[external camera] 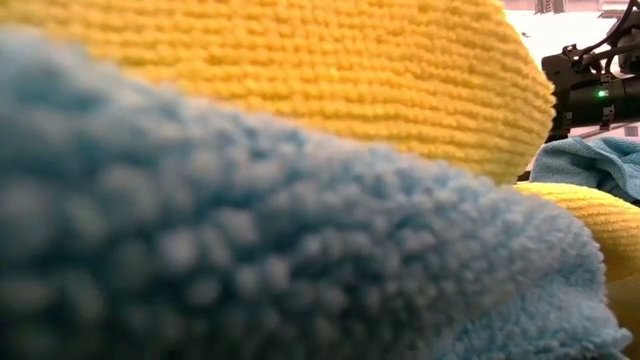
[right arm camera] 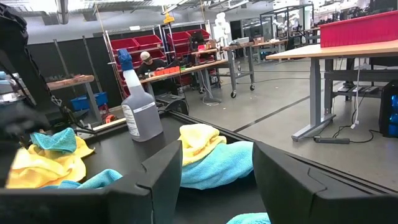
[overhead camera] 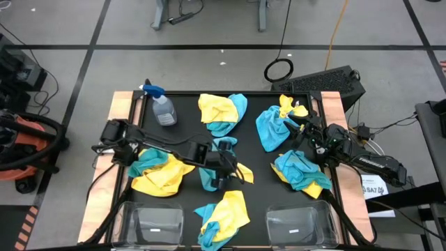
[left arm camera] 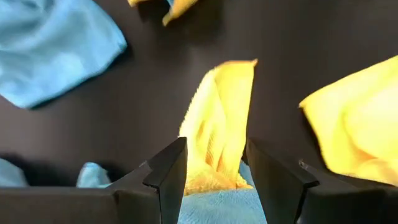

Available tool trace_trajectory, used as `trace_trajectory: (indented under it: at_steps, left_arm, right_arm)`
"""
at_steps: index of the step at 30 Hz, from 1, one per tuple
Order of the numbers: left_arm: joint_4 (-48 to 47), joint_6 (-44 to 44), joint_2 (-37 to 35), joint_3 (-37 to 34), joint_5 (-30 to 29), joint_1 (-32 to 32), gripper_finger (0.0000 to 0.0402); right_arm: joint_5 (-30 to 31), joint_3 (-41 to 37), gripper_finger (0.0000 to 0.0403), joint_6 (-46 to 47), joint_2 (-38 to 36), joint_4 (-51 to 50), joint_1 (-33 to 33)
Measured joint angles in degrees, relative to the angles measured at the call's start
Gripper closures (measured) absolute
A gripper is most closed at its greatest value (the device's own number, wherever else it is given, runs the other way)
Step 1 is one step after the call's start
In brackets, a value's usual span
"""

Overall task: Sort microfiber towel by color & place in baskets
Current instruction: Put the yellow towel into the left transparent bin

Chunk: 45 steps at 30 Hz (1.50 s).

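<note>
Left gripper (overhead camera: 237, 171), jaws parted around a fuzzy yellow microfiber towel (left arm camera: 217, 134) at centre; right gripper (overhead camera: 301, 125) open and empty, clear spray bottle (overhead camera: 164, 109) far-left.

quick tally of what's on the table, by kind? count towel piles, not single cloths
Yellow-and-turquoise towel piles: 6, for example
Clear baskets: 2
Spray bottle: 1
Total: 9
Single cloths can't be counted; they're bunched together.
</note>
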Motion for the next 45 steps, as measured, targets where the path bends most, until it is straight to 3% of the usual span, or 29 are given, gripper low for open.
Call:
trace_trajectory:
  at_steps: [9,18,21,26,30,36,45]
  left_arm:
    - [1.30,-2.51,6.33,1.84,-0.25,2.87,0.0226]
    - [-6.85,-1.87,11.82,7.47,2.16,4.09,0.0232]
    - [-9.37,-0.61,12.65,8.75,3.39,4.09,0.0263]
    - [-11.12,0.38,12.65,12.09,3.42,4.03,0.0376]
    - [-14.35,2.05,12.66,16.84,2.88,3.85,0.0389]
    - [-23.96,5.55,12.65,27.29,-2.99,2.48,0.0396]
    - [-43.75,8.55,12.65,48.15,-18.55,0.56,0.0398]
  right_arm:
    - [0.01,0.00,0.0216,0.00,0.00,-0.01,0.00]
    - [-0.01,0.00,0.0216,0.01,0.00,-0.19,0.00]
    - [-0.03,0.02,0.0216,-0.01,-0.02,-0.26,0.00]
    - [-0.02,0.00,0.0216,0.02,-0.02,-0.30,0.02]
    - [-0.02,0.02,0.0216,0.00,-0.01,-0.30,0.00]
    - [-0.01,0.02,0.0216,-0.01,0.00,-0.34,0.00]
    - [-0.01,0.00,0.0216,0.01,-0.02,-0.36,0.00]
